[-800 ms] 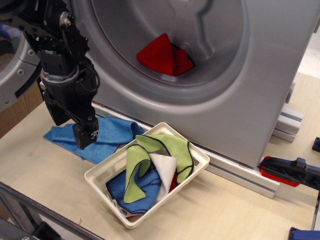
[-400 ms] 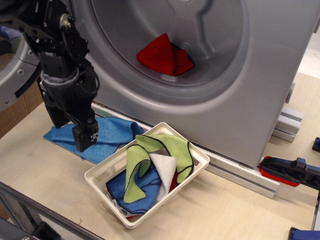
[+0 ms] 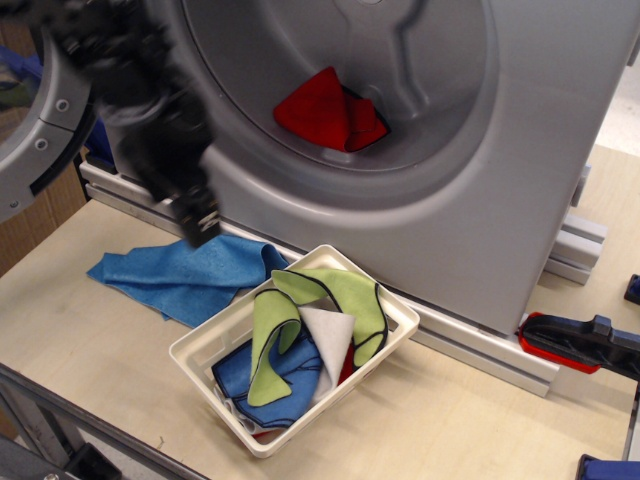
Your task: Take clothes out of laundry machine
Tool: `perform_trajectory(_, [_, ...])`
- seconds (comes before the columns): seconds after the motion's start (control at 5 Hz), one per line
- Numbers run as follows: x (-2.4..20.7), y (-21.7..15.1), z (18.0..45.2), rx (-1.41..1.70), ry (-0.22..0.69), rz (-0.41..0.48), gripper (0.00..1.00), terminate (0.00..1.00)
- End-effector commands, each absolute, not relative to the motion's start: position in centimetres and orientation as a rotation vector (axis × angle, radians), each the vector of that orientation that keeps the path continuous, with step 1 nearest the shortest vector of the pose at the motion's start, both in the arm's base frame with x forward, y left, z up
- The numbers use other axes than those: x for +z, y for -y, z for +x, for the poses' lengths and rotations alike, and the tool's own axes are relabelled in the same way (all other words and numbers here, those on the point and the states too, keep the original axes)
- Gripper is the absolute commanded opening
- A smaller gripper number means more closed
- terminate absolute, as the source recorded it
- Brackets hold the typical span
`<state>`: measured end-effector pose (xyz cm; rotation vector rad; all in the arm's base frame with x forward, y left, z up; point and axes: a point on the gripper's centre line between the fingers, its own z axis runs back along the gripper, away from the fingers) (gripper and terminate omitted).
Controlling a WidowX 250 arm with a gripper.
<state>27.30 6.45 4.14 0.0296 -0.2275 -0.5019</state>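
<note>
Your pincer (image 3: 200, 225) has just lifted off the blue cloth (image 3: 185, 278) and swung up and to the right; it now hangs in front of the lower left rim of the washing machine (image 3: 470, 180), blurred by its own motion. A moment ago it stood lower, right over that blue cloth on the table (image 3: 90, 360); now the cloth lies fully uncovered and looks unmoved. That tells you the arm is leaving the table level and heading for the drum hole, which is what the job needs.

The blur hides the fingers, so you cannot tell whether the pincer is wide or narrow. Nothing appears to hang from it.

The red cloth (image 3: 328, 112) is where it was: bunched in the lower part of the drum, resting against the inner wall, well apart from the pincer and up to its right. It has not been touched, so the removal itself has not begun.

The white basket (image 3: 395, 322) with its green cloths (image 3: 345, 290) sits on the table just below the drum, unchanged from the earlier pictures. The grey door (image 3: 45, 120) stands open at the left, behind the arm.

Judging from here, you will have to clear the drum's rim before reaching in, and come down on the cloth's raised fold.
</note>
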Motion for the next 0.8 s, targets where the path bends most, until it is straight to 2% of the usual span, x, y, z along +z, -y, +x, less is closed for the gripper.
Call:
perform_trajectory(0.0, [8.6,-5.3,32.2,-0.71,0.416,0.064,1.0,0.0])
perform_trajectory(0.4, [10.1,-4.4,36.7,-0.796,0.532,0.071,1.0,0.0])
perform_trajectory(0.6, [10.2,-4.3,38.1,-0.797,0.552,0.092,1.0,0.0])
